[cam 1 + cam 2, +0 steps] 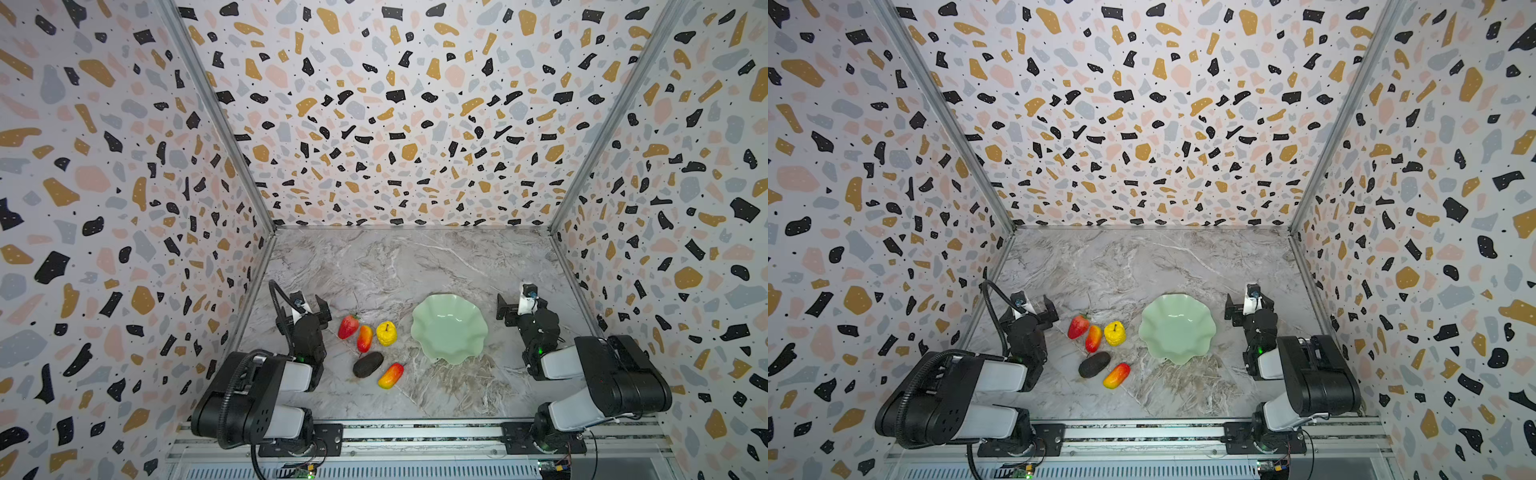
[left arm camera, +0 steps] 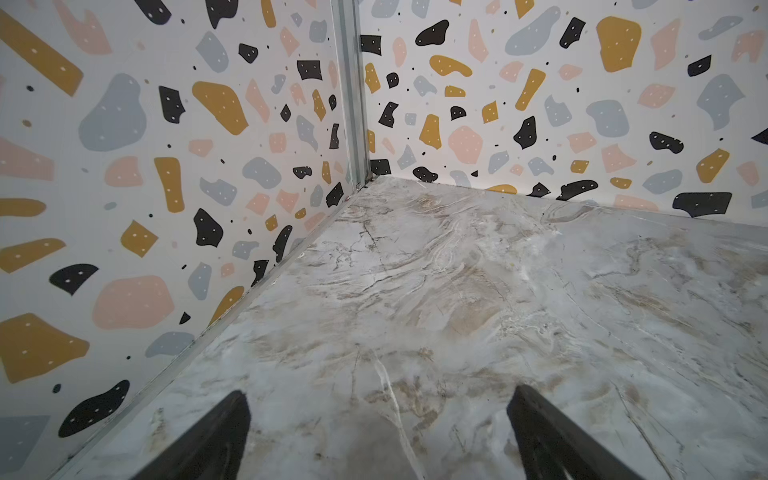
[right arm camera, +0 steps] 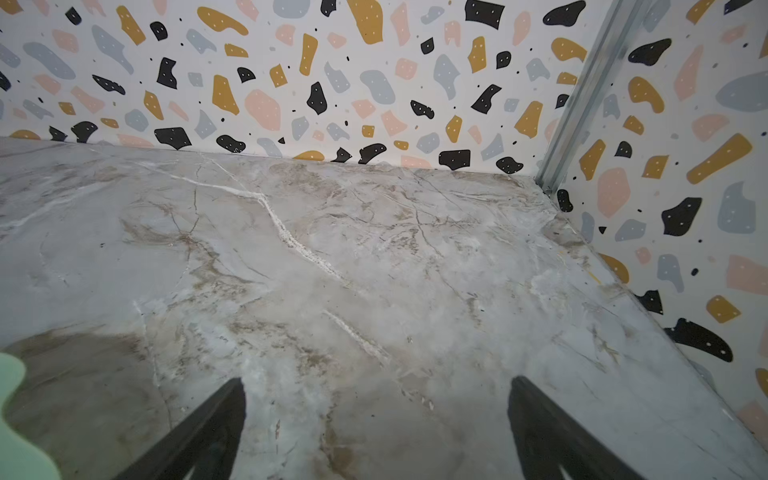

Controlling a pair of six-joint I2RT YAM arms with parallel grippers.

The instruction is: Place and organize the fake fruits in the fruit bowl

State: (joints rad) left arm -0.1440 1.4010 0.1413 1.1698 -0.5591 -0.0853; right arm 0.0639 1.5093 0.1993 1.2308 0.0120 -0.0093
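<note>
Folded low by the near rail (image 1: 415,432), the left arm (image 1: 257,395) and right arm (image 1: 602,374) flank the tabletop (image 1: 415,266) in both top views. The fake fruits (image 1: 1094,364) all lie left of the empty fruit bowl (image 1: 449,328): strawberry (image 1: 348,326), upper mango (image 1: 364,338), yellow fruit (image 1: 386,333), avocado (image 1: 368,364), lower mango (image 1: 390,375).

The left wrist view shows the left jaws spread wide over bare marble, holding nothing.

The right wrist view shows the right jaws equally wide and empty, and a sliver of bowl rim (image 3: 10,407).

Judging from this, the left arm should take the strawberry first, gripping across its width without nudging the mango beside it.
</note>
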